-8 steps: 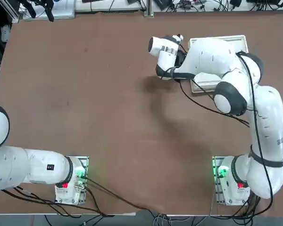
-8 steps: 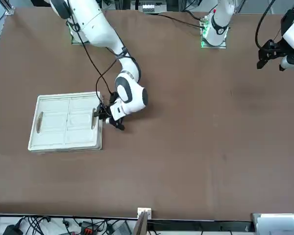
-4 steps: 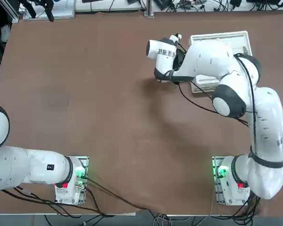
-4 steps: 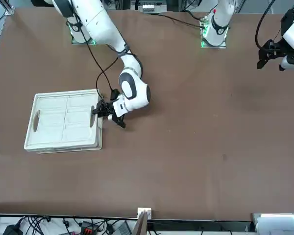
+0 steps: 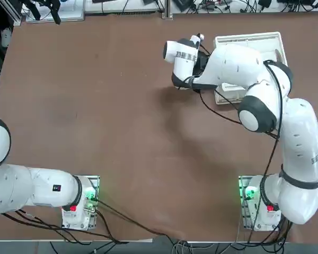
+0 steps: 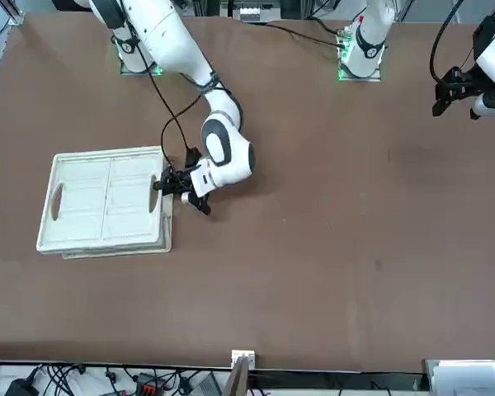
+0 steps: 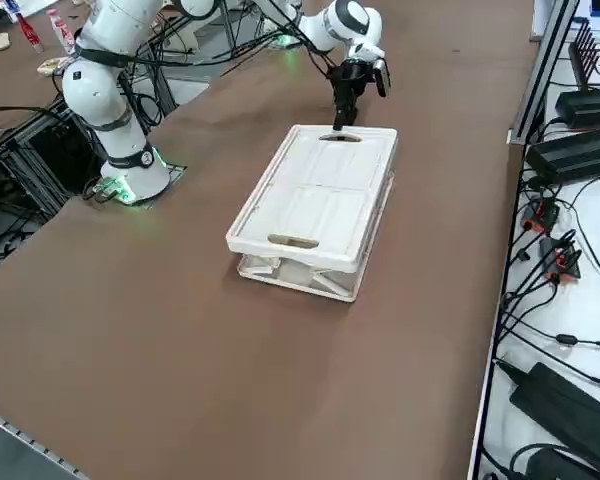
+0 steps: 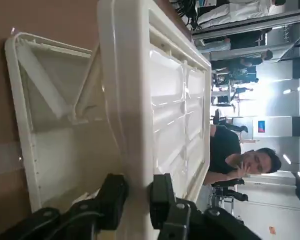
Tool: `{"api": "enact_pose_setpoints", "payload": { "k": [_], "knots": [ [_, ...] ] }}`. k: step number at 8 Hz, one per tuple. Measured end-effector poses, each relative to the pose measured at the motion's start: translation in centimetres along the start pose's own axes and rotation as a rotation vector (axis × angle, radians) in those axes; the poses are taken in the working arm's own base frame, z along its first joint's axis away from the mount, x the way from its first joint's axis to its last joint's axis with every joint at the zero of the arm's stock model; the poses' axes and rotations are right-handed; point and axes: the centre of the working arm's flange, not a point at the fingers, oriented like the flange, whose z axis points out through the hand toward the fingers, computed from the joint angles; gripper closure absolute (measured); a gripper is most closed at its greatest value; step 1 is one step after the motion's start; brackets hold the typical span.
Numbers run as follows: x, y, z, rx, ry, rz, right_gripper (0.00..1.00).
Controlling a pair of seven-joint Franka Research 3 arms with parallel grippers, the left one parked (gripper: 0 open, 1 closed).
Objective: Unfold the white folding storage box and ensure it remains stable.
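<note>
So the white rectangular plastic folding storage box [image 6: 107, 202] is sitting toward the far right part of the brown counter [image 5: 106, 116] from the robot's side, well away from the arm bases. It's only partly opened: the top panel with its moulded rectangular recesses is lifting off the raised-rim base, and in the side view [image 7: 315, 205] you can see a gap under the near end with a slanted ribbed wall panel showing through it. An oval handle hole is showing on the near end in that side view, and another on the end by the arm.

The right gripper [image 6: 172, 183] is reaching in at the short end of the box that faces the middle of the counter. Its black jaws are clamping on the rim of that top panel, and the wrist view [image 8: 135, 200] shows it best: one black finger is sitting on each side of the white edge, both pressing against it. In that same view the base tray is hanging open to one side of the lifted panel, with a diagonal brace visible inside.

The white right arm is stretching over the box in the overhead view, hiding a good chunk of it [image 5: 254, 39]. A person in a dark top is sitting in the room beyond the counter [image 8: 235, 157].
</note>
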Motion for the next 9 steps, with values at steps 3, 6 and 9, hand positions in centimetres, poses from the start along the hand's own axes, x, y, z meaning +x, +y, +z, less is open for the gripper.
{"api": "enact_pose_setpoints", "payload": {
  "k": [3, 6, 9],
  "knots": [
    [0.3, 0.5, -0.4, -0.024, 0.024, -0.033, 0.70],
    [0.7, 0.9, -0.6, -0.027, 0.034, -0.025, 0.70],
    [1.3, 1.7, -1.0, -0.043, 0.048, -0.009, 0.70]
  ]
}}
